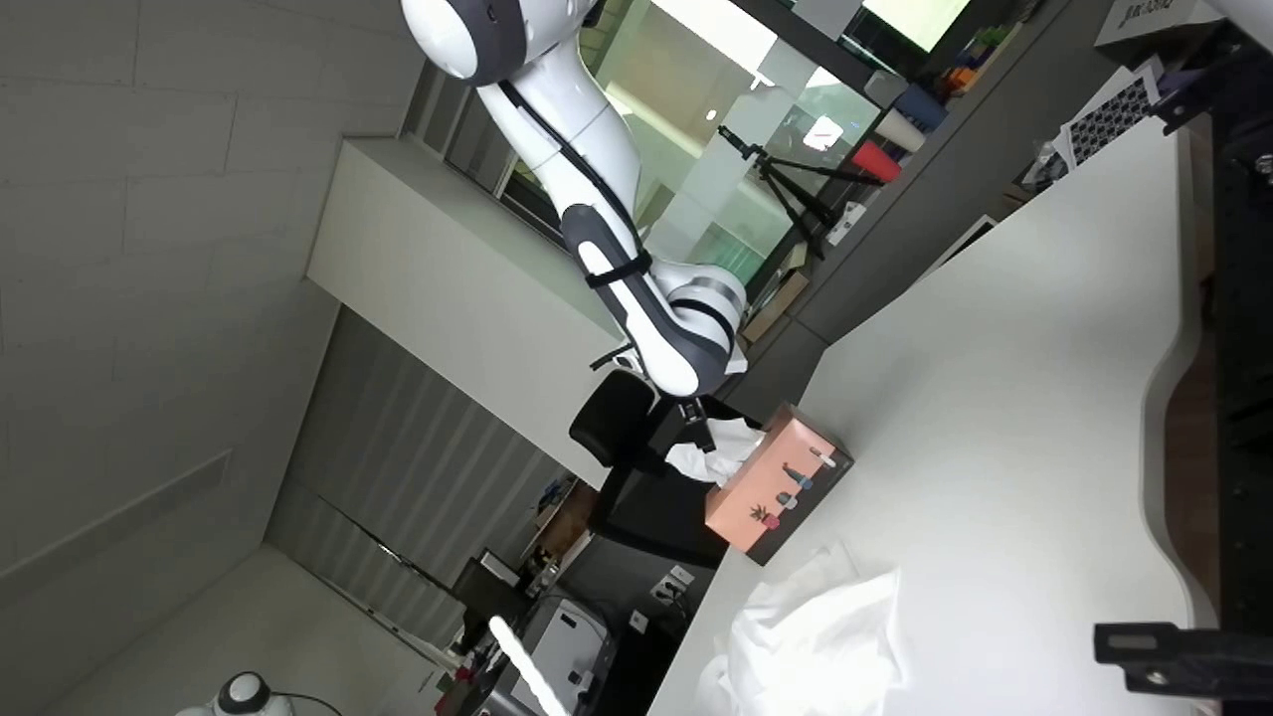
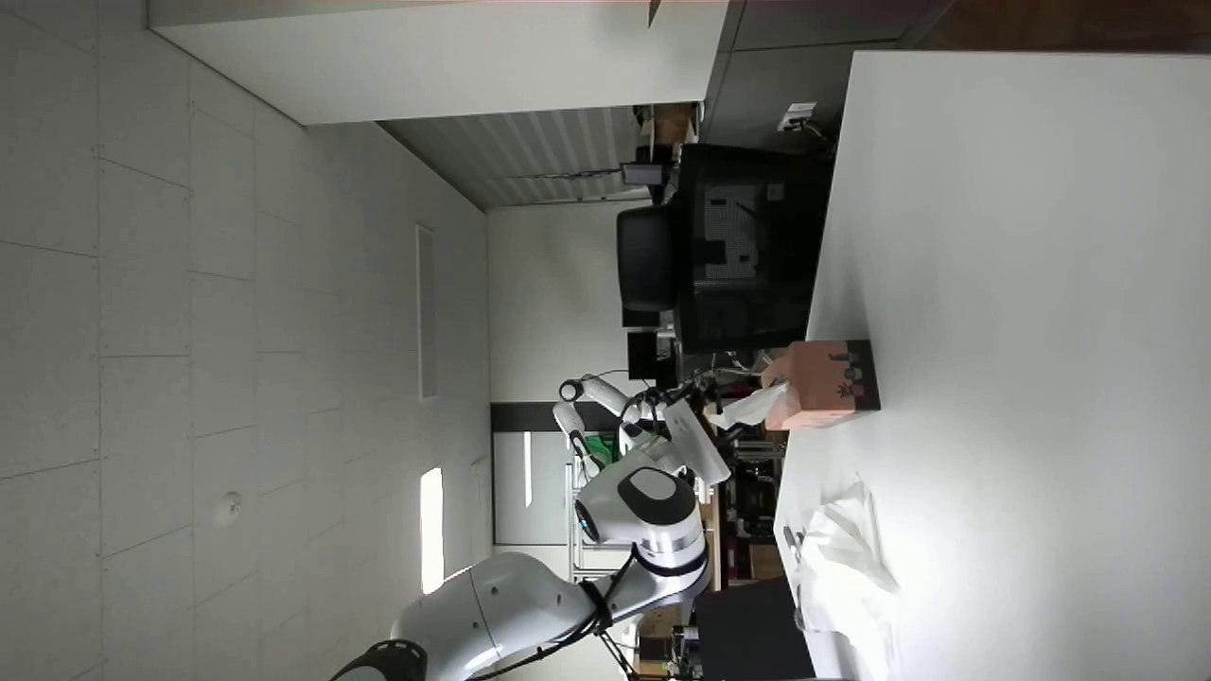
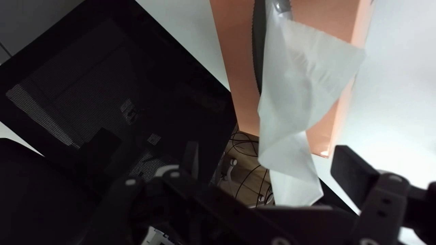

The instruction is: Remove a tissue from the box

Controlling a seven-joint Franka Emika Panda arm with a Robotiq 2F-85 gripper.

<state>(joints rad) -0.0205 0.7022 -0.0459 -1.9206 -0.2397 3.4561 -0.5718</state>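
Observation:
The tissue box is salmon-coloured with a dark bottom band and plant pictures, and it stands near the table edge in both exterior views (image 1: 761,487) (image 2: 821,378). It also shows in the wrist view (image 3: 238,81). A white tissue sticks out of its slot in both exterior views (image 1: 726,449) (image 2: 752,409) and in the wrist view (image 3: 289,102). My gripper (image 3: 267,160) is open, with its fingers apart on either side of the tissue's loose end. Neither finger is seen touching the tissue. In an exterior view the gripper (image 1: 696,423) is at the tissue, above the box's slot side.
A pile of crumpled white tissues or plastic lies on the white table beside the box in both exterior views (image 1: 825,636) (image 2: 845,567). A black chair (image 2: 747,251) stands against the table edge by the box. A black bracket (image 1: 1179,656) juts over the table's opposite edge.

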